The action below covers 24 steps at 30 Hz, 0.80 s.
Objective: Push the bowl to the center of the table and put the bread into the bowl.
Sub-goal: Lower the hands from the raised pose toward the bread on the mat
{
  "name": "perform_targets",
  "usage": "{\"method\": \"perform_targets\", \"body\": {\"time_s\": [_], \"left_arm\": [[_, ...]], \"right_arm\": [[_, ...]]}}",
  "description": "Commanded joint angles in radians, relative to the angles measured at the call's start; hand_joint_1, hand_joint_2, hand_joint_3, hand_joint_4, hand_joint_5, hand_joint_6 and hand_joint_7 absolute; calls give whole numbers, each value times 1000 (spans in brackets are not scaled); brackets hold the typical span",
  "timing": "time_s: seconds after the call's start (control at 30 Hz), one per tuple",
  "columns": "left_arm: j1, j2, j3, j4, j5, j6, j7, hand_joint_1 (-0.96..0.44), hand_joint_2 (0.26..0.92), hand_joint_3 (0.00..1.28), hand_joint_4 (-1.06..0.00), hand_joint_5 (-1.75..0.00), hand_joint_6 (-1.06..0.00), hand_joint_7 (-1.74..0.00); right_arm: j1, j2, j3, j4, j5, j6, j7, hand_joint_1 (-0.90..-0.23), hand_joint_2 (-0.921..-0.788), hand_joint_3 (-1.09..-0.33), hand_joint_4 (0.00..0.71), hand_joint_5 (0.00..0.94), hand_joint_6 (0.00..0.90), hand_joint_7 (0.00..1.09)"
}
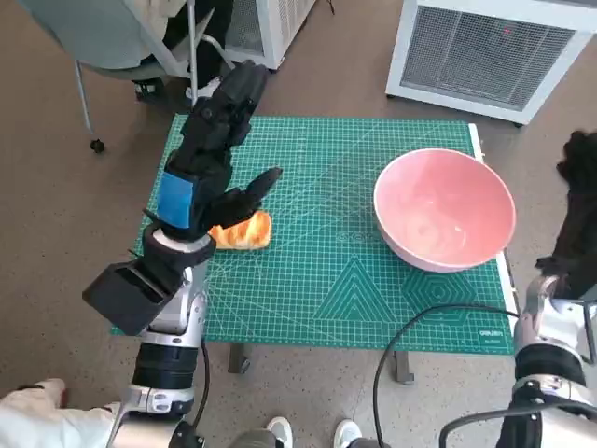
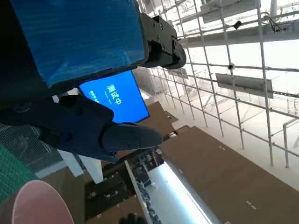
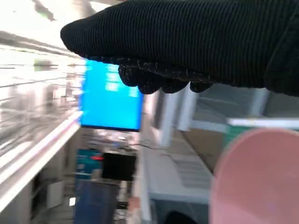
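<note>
The pink bowl [image 1: 445, 207] stands empty on the right side of the green cutting mat [image 1: 326, 280], close to the table's right edge. The bread [image 1: 242, 231], a golden-orange piece, lies on the mat's left part. My left hand [image 1: 210, 154] hovers above and just left of the bread with its fingers stretched out toward the far edge, holding nothing. My right hand [image 1: 578, 201] in its black glove is beside the bowl's right rim, partly cut off by the picture's edge. The right wrist view shows the glove [image 3: 187, 42] over the bowl's rim [image 3: 257, 177]; its fingertips show along its lower edge.
A white grilled unit [image 1: 485, 47] stands on the floor beyond the table's far right corner. A chair [image 1: 121, 37] and another white unit [image 1: 275, 23] are at the far left. A person's shoes [image 1: 280, 431] show below the table's front edge.
</note>
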Motion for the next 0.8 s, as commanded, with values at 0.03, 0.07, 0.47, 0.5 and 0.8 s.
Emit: {"method": "perform_targets", "body": {"time_s": [0.03,0.07,0.47,0.5,0.8], "left_arm": [[2,5,6,9,-2,-8,3,-316,921,301,-273,-1,-254,-267],[1,6,7,9,-2,-7,3,-316,921,301,-273,-1,-253,-268],[3,18,16,0,-5,-2,-1,-324,921,297,-275,-2,-255,-270],[3,19,17,0,-5,-2,-2,-324,921,297,-276,-2,-256,-270],[6,27,22,-7,-5,-2,-2,-321,921,296,-288,-7,-276,-275]], "right_arm": [[27,26,-8,45,12,87,21,-518,-921,-849,225,0,80,483],[26,30,-9,49,13,102,21,-517,-921,-847,216,0,85,472],[7,103,-17,69,18,244,-6,-496,-921,-822,220,14,97,442],[6,106,-17,69,18,250,-7,-495,-921,-822,223,15,100,444],[-21,155,-22,78,18,325,-24,-508,-921,-839,250,24,132,472]]}}
